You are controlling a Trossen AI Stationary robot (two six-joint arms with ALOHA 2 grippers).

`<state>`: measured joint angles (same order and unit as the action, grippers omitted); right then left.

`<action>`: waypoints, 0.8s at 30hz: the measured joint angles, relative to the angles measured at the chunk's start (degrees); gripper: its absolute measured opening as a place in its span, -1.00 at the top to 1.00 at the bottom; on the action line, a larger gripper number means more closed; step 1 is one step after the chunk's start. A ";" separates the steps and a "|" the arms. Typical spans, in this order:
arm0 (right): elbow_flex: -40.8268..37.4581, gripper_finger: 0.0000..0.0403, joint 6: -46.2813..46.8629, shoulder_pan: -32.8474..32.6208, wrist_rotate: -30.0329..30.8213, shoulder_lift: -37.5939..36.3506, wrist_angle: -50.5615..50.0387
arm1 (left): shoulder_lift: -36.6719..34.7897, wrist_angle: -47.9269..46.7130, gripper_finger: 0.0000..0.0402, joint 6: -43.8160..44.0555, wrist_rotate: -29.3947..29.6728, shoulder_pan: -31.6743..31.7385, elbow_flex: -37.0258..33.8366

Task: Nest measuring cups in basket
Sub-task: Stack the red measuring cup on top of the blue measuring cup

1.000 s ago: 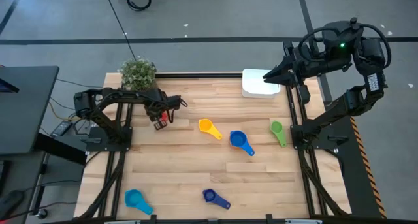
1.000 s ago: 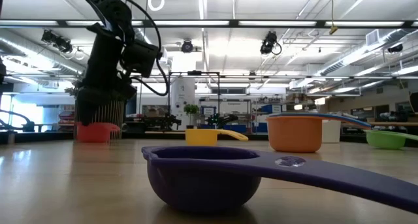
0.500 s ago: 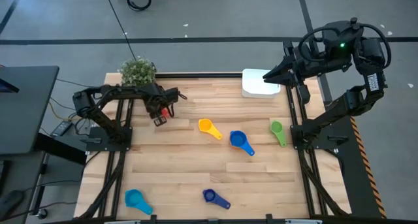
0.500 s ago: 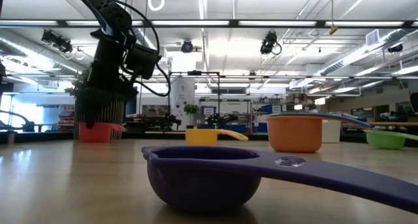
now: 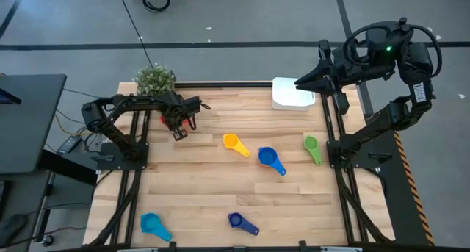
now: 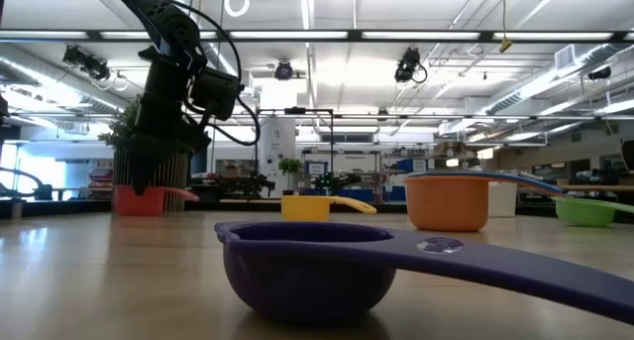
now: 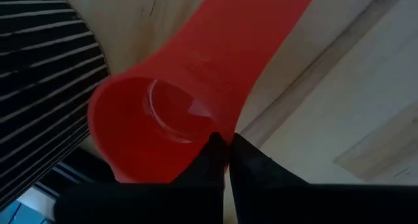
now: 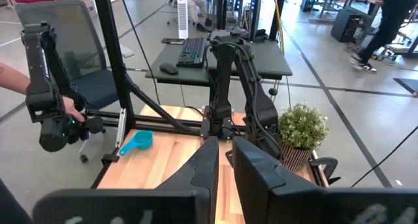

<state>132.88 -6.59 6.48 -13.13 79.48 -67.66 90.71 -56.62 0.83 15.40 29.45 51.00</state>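
Clamped together, my left claw [image 5: 178,127] pinches the rim of the red cup [image 7: 163,113] near the worktop's far left corner, right beside the potted plant [image 5: 155,81]. From my wrist, both fingertips [image 7: 215,152] meet on the cup's edge, where the bowl joins its flat handle. At table height the red cup [image 6: 144,199] looks to sit on the wood, under my arm.

Toward the middle of the worktop [image 5: 213,193] lie the yellow cup [image 5: 232,142], then the blue cup [image 5: 267,158], then the green cup [image 5: 311,145] near the right edge. Along the near edge are the light blue cup [image 5: 151,224] at the left corner and the dark blue cup [image 5: 236,221] near the middle.

At the far right corner sits the white basket [image 5: 292,95]. My right claw [image 5: 301,83] hangs above it, fingers nearly together, holding nothing.
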 joint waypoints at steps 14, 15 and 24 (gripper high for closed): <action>0.00 0.74 0.00 0.01 -0.02 0.00 -0.07 | -0.39 -4.45 0.97 10.88 -3.24 -6.70 3.09; 0.00 0.74 0.00 0.02 -0.02 0.00 -0.09 | -0.39 -5.19 0.97 11.45 -3.32 -7.54 4.17; 0.00 0.74 -0.60 0.00 0.00 0.00 -0.49 | -0.39 -11.69 0.97 14.00 -3.07 -13.33 17.70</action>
<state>132.88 -7.19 6.49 -13.13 79.48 -68.15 90.32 -68.31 14.83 12.33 16.12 68.71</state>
